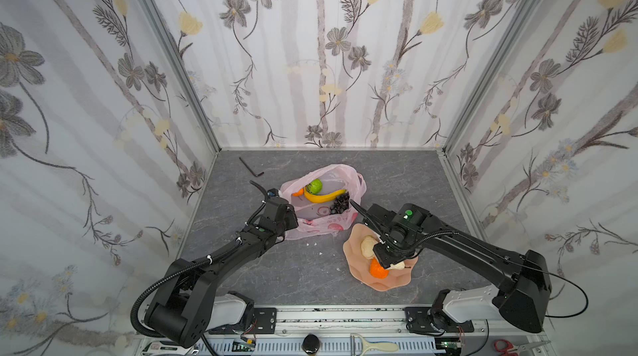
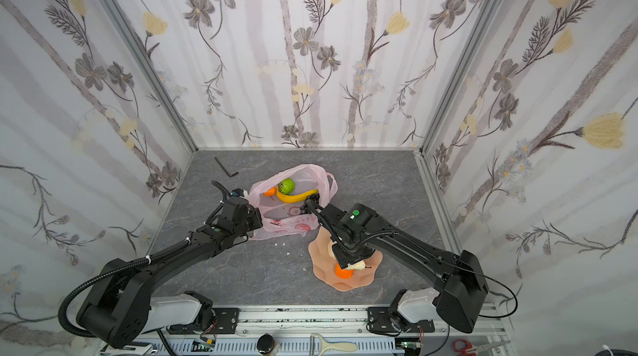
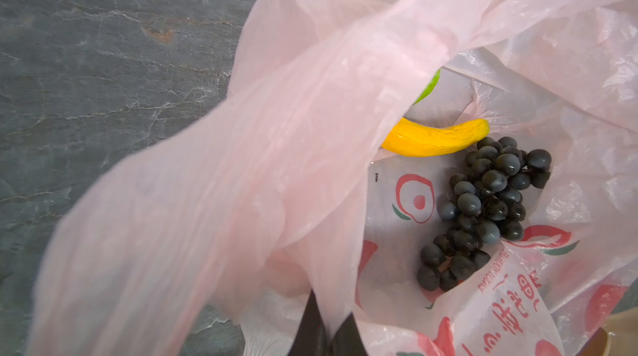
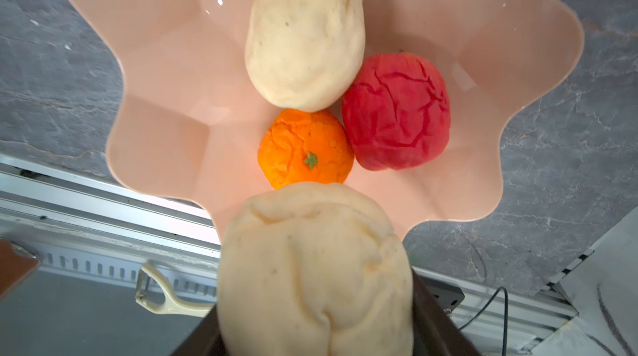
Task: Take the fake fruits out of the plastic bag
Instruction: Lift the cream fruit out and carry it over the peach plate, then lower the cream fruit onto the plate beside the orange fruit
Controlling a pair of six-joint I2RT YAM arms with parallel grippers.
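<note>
1. Over on the left, the left gripper (image 3: 326, 335) is pinched tight on a fold of the plastic bag (image 1: 324, 228), lifting the rim so the mouth gapes.
2. Lying inside the bag: an orange ball (image 1: 298, 192), a green ball (image 1: 315, 185), the banana (image 1: 322, 196) and the grape bunch (image 1: 339, 204).
3. Moving right, the peach dish (image 4: 165, 95) sits just beside the bag, holding a beige ball (image 4: 305, 36), a red ball (image 4: 397, 112) and a small orange (image 4: 305, 148).
4. The right gripper (image 4: 316, 323) hangs above that dish, jaws about half apart and clamped on a second beige lump (image 4: 317, 261).
5. This looks like the drop-off of the fourth fruit, with four left in the bag.
6. Next move: spread the jaws over bare dish floor, then reach back into the open mouth, likely for the grapes nearest.
</note>
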